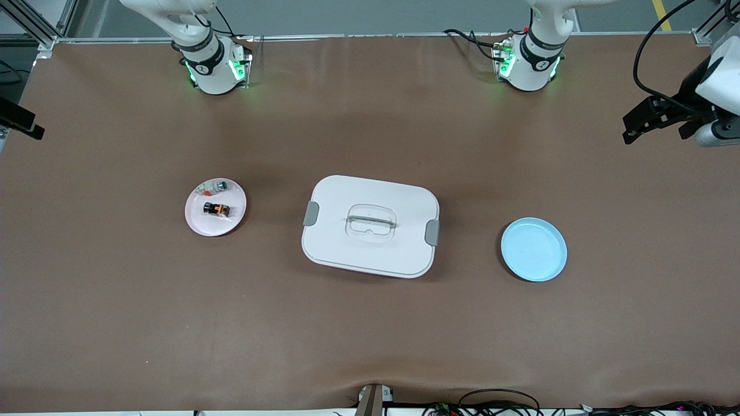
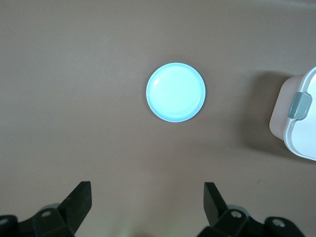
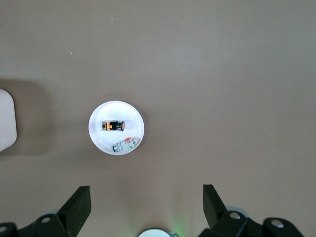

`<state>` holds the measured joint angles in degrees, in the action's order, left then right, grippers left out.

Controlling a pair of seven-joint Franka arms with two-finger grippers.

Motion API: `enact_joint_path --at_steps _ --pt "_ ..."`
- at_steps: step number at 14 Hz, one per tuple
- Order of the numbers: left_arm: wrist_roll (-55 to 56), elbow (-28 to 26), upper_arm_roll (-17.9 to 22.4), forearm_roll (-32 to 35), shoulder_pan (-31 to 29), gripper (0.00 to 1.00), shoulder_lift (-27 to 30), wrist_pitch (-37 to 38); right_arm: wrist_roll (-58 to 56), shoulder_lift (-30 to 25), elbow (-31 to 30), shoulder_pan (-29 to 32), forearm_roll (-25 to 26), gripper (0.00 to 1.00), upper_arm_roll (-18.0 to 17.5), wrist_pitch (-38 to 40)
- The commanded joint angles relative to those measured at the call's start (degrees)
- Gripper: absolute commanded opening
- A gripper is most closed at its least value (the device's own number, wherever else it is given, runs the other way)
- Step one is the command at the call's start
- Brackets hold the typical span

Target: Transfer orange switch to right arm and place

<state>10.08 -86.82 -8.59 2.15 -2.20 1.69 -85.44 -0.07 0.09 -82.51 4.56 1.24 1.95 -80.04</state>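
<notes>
Orange switch (image 1: 217,209) lies on its side on the white plate (image 1: 199,225), toward the right arm's end of the table; nothing holds it; on the same plate, a little farther from the front camera, lies a small pale piece with a greenish top (image 1: 220,186), close to the switch but apart from it. In the middle of the table stands a white box (image 1: 404,254) with a closed lid, a grey latch (image 1: 311,213) on each short side and a handle (image 1: 371,221) on top; toward the left arm's end lies a light blue plate (image 1: 533,249) with nothing on it. The two plates are well apart, with the box between them.

The right gripper (image 3: 146,205) hangs high over the table with its fingers (image 3: 79,205) wide apart and nothing between them; its wrist view looks down on the white plate and the switch. The left gripper (image 2: 148,202) hangs high over the blue plate, its fingers (image 2: 81,200) also wide apart and holding nothing; in its wrist view a corner of the box shows at the edge. In the front view both arms show their bases at the top of the table, and their grippers show at the side edges.
</notes>
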Motion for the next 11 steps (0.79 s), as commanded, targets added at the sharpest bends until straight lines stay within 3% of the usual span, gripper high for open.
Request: enact_joint_path --at_steps 1,9,11 --pt "-1.12 -1.16 0.24 -1.10 -0.34 1.00 1.56 -0.08 1.12 -7.28 -10.99 -0.25 -0.09 1.00 -0.11 -5.91" --pt "-1.12 -1.16 0.16 -1.10 -0.26 1.00 1.38 -0.08 8.40 -7.65 -10.92 -2.97 -0.18 1.00 -0.89 -5.65" --pt "-1.12 -1.24 0.07 -1.10 -0.26 1.00 1.38 -0.08 10.70 -7.65 -10.92 -2.89 -2.19 1.00 -0.90 -5.75"
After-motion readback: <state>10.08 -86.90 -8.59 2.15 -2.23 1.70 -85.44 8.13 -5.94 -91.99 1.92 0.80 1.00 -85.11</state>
